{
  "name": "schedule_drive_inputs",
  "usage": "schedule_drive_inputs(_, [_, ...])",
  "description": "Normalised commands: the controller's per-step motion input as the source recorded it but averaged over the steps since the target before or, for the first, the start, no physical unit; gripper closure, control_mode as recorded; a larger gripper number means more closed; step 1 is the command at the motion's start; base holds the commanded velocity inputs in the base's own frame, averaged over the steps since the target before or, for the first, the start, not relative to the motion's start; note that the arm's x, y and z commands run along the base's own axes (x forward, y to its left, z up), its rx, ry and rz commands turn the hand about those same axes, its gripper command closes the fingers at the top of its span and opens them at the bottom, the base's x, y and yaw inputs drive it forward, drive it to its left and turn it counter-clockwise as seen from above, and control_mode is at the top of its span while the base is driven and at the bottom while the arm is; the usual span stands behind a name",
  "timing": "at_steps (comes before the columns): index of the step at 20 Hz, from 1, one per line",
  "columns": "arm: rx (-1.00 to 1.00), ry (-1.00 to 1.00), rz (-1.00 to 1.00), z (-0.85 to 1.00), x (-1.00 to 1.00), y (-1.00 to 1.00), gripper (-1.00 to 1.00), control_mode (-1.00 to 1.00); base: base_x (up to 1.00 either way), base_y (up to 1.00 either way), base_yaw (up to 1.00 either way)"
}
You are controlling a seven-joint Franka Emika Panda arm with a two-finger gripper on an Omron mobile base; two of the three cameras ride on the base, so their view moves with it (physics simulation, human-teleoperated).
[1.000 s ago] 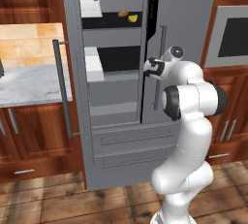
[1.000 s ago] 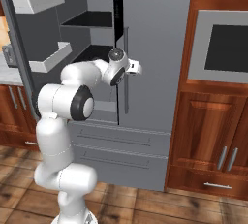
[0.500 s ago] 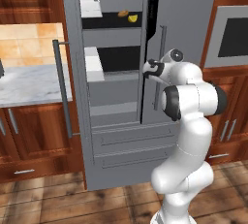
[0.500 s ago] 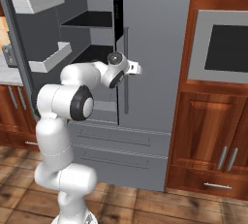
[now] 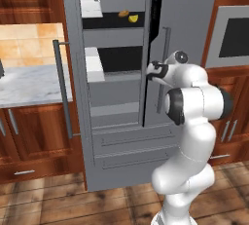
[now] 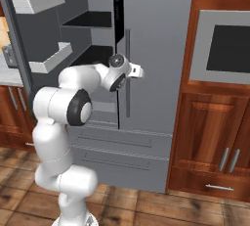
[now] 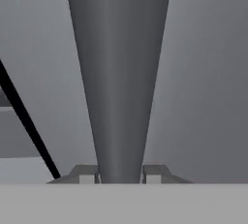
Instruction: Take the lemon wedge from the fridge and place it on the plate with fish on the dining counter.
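One fridge (image 5: 194, 5) door is already open; the end effector (image 7: 120, 175) is clamped on the closed door's bar handle (image 7: 118, 72). The lemon wedge (image 5: 133, 18) is seen on the top shelf inside the open side. A steady, outward-arcing pull is advised.
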Motion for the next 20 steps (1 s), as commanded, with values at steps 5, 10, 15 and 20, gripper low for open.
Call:
schedule_drive_inputs(5, [0.07, -0.01, -0.13, 0.18, -1.00, -0.72, 1.00, -1.00, 0.00, 0.00, 0.00])
schedule_drive_inputs(10, [0.13, 0.00, -0.27, 0.54, -1.00, -0.73, -1.00, -1.00, 0.00, 0.00, 0.00])
schedule_drive_inputs(15, [0.14, -0.10, -0.33, 0.96, -1.00, -0.37, -1.00, -1.00, 0.00, 0.00, 0.00])
schedule_drive_inputs(20, [0.11, -0.09, -0.33, 1.00, -1.00, -0.05, -1.00, -1.00, 0.00, 0.00, 0.00])
